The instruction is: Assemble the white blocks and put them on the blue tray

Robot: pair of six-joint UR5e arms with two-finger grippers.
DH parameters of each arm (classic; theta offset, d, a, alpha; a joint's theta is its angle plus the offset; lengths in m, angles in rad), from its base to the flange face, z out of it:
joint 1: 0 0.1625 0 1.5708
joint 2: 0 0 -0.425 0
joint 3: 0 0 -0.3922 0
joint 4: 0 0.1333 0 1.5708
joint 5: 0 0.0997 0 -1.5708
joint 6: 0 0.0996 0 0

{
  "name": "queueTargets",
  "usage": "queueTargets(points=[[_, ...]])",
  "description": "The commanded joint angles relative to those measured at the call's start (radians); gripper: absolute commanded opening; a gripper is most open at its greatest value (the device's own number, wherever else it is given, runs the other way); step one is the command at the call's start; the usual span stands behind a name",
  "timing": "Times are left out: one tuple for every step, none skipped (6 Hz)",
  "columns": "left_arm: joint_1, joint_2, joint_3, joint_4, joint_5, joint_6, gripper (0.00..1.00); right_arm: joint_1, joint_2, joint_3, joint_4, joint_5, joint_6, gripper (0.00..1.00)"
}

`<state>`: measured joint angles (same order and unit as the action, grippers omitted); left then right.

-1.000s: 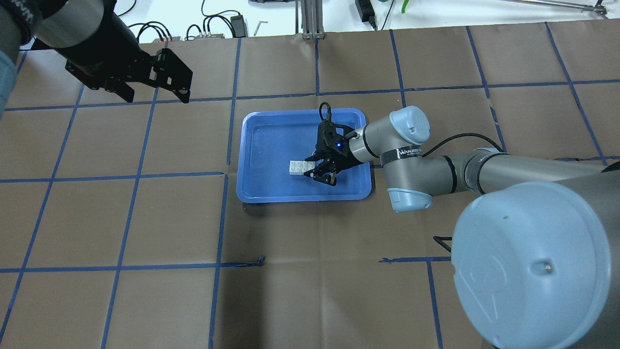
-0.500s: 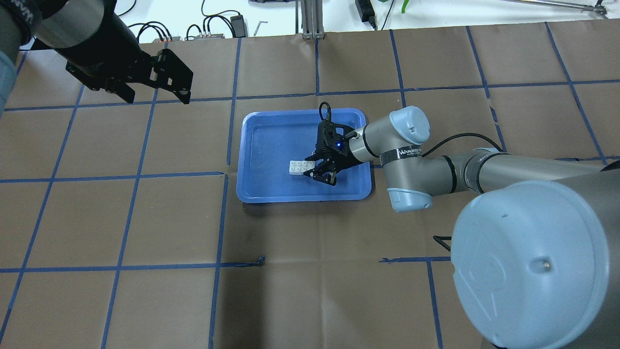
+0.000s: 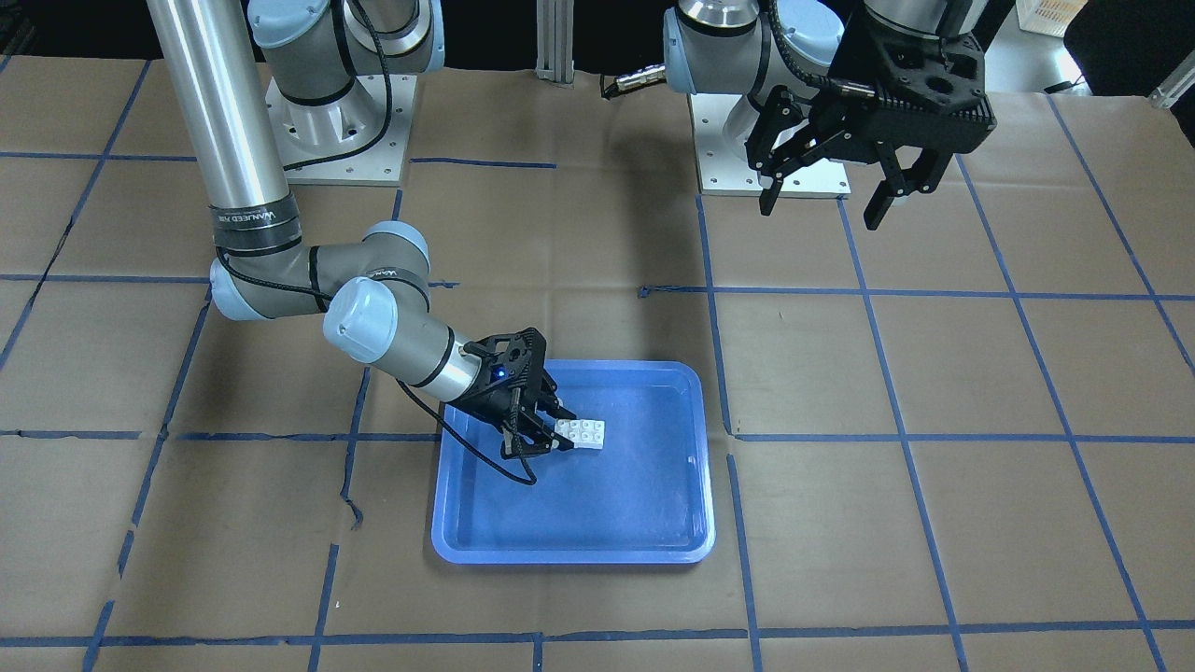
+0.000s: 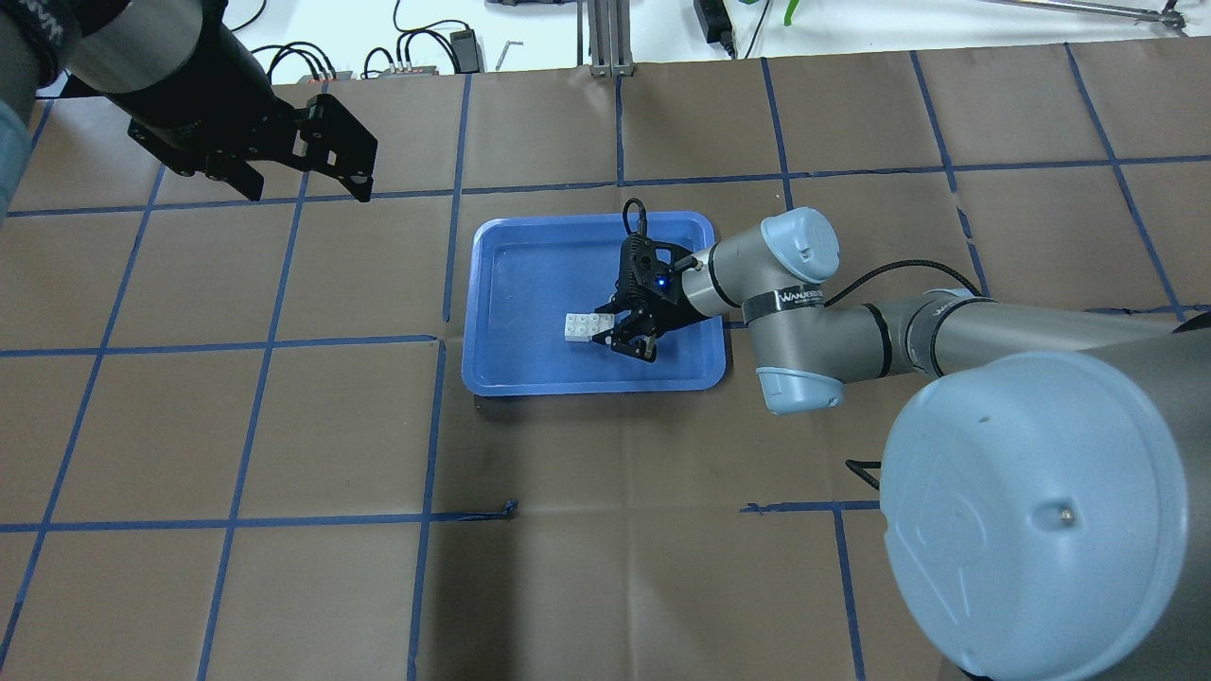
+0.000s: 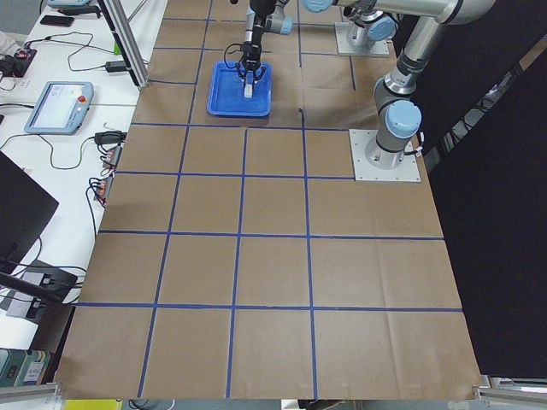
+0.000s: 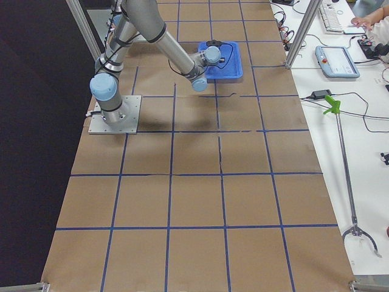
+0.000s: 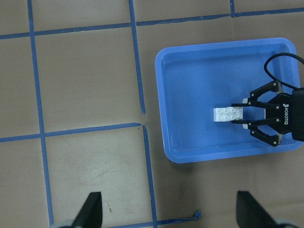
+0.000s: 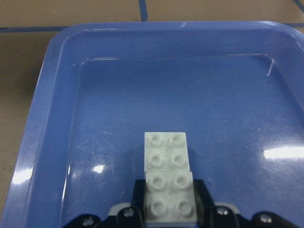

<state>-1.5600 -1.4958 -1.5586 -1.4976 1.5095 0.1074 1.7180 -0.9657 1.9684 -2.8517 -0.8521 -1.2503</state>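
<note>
— What's the right end effector (image 7: 233, 114) doing down so low?

— It's pinching the near end of the white blocks (image 8: 165, 156), one finger against each side. The pair sits flat on the floor of the blue tray (image 3: 569, 555), towards the middle. I'd guess it comes in at that shallow slant so the blocks land level and don't tip off an edge.

— Are they actually joined?

— They lie end to end and touch, studs up, like one long brick. Whether they're properly locked together I can't tell from here.

— And the tray?

— Glossy plastic, lightly scuffed, with rounded corners and a raised rim. Smooth stuff, so a nudged brick could probably slide, but the rim should stop it.

— The other arm?

— The left end effector (image 3: 820, 215) hangs well apart, high up, fingers spread wide with nothing between them. It looks parked out of the way.

— What's underneath?

— The counter (image 3: 934, 373), covered in matt brown paper and crossed by blue tape lines (image 3: 868, 291).
</note>
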Motion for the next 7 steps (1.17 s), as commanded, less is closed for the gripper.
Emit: queueTargets(points=[[0.000,0.000,0.000,0.000,0.000,0.000,0.99,0.000,-0.001,0.003,0.002,-0.001,0.000,0.29],[0.000,0.000,0.000,0.002,0.000,0.000,0.99,0.000,-0.001,0.003,0.002,-0.001,0.000,0.29],[0.000,0.000,0.000,0.002,0.000,0.000,0.99,0.000,-0.001,0.003,0.002,-0.001,0.000,0.30],[0.001,0.006,0.000,0.000,0.009,-0.002,0.99,0.000,-0.001,0.001,0.000,0.001,0.000,0.35],[0.003,0.015,-0.006,-0.001,0.015,0.000,0.99,0.000,-0.001,0.003,0.000,0.001,0.002,0.46],[0.002,0.014,-0.011,-0.001,0.014,-0.002,0.99,0.000,-0.001,0.001,0.000,0.001,0.002,0.51],[0.003,0.020,-0.008,-0.012,0.017,0.000,0.99,0.000,-0.001,0.003,0.000,0.001,0.002,0.51]])
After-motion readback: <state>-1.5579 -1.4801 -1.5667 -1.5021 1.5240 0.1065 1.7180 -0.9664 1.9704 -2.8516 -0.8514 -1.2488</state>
